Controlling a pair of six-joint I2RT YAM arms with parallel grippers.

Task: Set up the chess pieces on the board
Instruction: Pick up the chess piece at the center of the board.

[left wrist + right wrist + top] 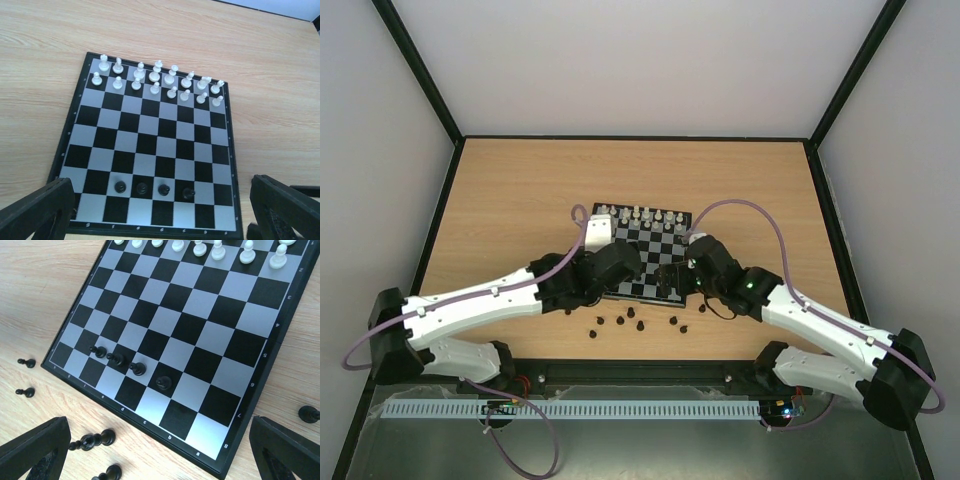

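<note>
The board [648, 262] lies mid-table, also seen in the left wrist view [150, 130] and the right wrist view [200, 325]. Several black chess pieces stand in a row on its second near rank [142, 188] [137, 368]. More black pieces lie loose on the wood in front of the board [631, 322], all upright [92, 440]. My left gripper [161, 202] hovers open above the board's near left edge, nothing between its fingers [37, 212]. Over the near right corner my right gripper [159, 442] is open and holds nothing too.
White pieces [155, 80] fill the board's two far ranks [640, 214]. One black piece [309, 413] sits on the wood right of the board. A black frame rail [640, 372] runs along the table's near edge.
</note>
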